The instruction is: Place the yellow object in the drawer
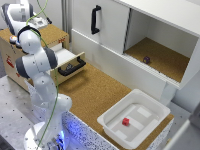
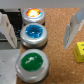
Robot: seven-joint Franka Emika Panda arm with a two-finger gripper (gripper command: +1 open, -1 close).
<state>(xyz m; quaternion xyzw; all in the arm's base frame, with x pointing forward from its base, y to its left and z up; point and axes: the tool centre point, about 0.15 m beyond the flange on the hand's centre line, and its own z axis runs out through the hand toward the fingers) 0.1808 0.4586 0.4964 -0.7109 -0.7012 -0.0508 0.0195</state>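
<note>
Here the empty end effector [image 2: 40,27] gapes wide over three round metal-rimmed buttons [image 2: 34,34]; a blocky yellow object [image 2: 79,51] sits beside.

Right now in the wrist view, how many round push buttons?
3, in one row on the wooden top: orange button, blue button, green button, blue between the other two. The yellow object sits off to their side. More may lie outside the frame.

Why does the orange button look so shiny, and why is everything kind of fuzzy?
In the wrist view the orange button has a bright white glare spot, and the gripper fingers at the edges are blurred because they sit so near the lens. In the exterior view the whole picture is soft, so the small things in the white bin and in the drawer are hard to make out.
</note>
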